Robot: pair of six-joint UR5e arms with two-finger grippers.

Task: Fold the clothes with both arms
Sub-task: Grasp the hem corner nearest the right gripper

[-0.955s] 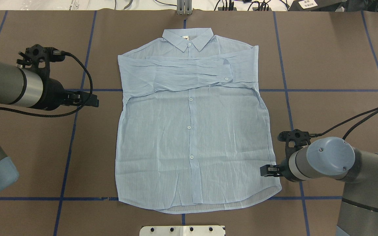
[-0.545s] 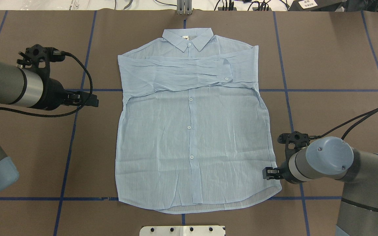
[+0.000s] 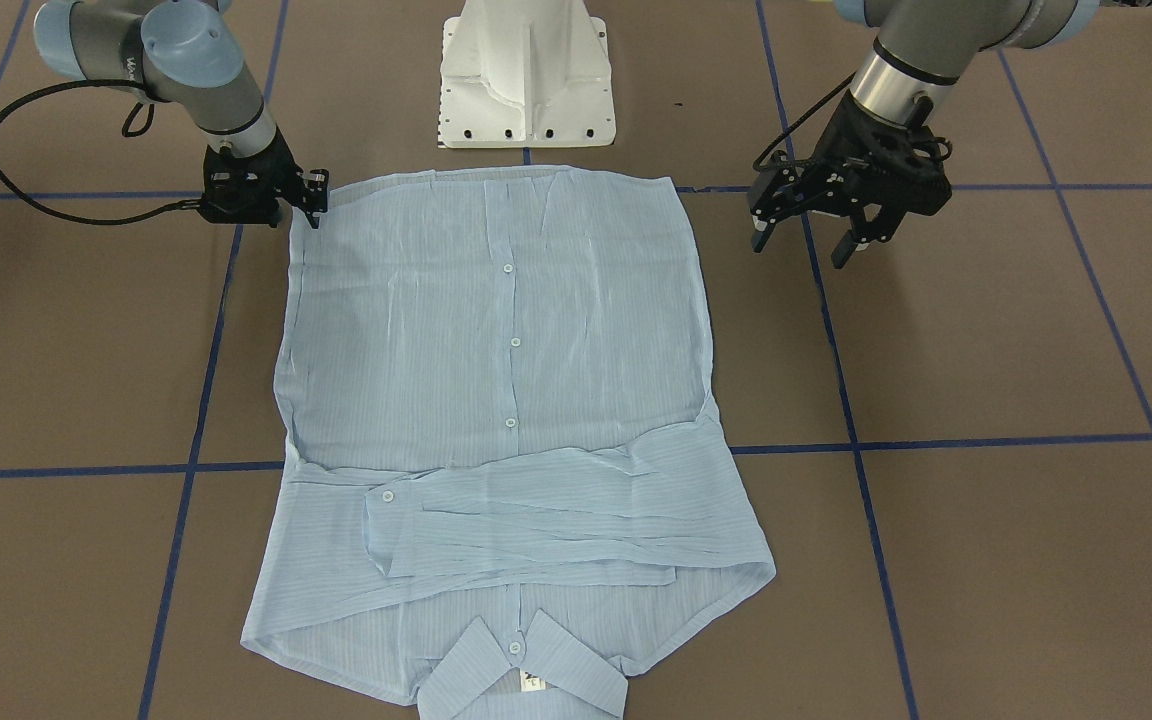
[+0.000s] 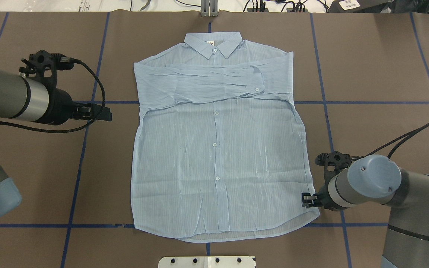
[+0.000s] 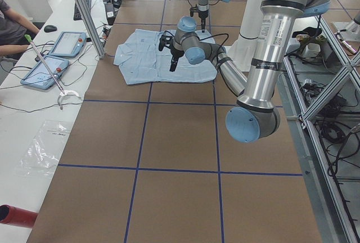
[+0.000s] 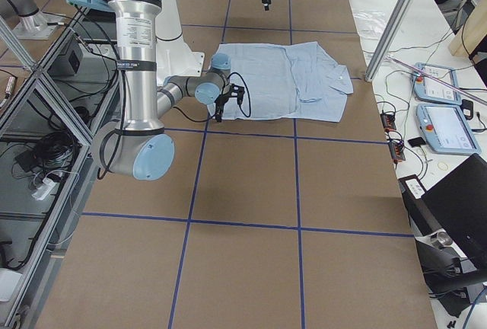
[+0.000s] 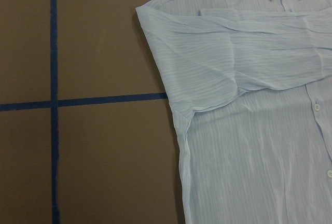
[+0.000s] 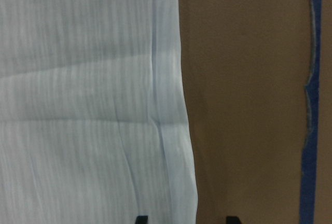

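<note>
On table (image 4: 367, 74), shirt (image 4: 214, 156) lies collar (image 4: 212, 42) away from robot (image 3: 526, 80); left tool (image 3: 799, 250), right tool (image 3: 316, 200) apart.

You had one light blue shirt (image 4: 214, 156) laid out, and on it you could count five white buttons (image 4: 216, 112). Flanking the shirt were two arms, the left arm (image 4: 9, 98) and the right arm (image 4: 374, 178). They carried two grippers in all, the left gripper (image 3: 799, 250) and the right gripper (image 4: 305, 199). One white pedestal base (image 3: 526, 80) stood just off the shirt's hem, and two blue-rimmed tablets (image 5: 70, 43) lay well away from the shirt.
</note>
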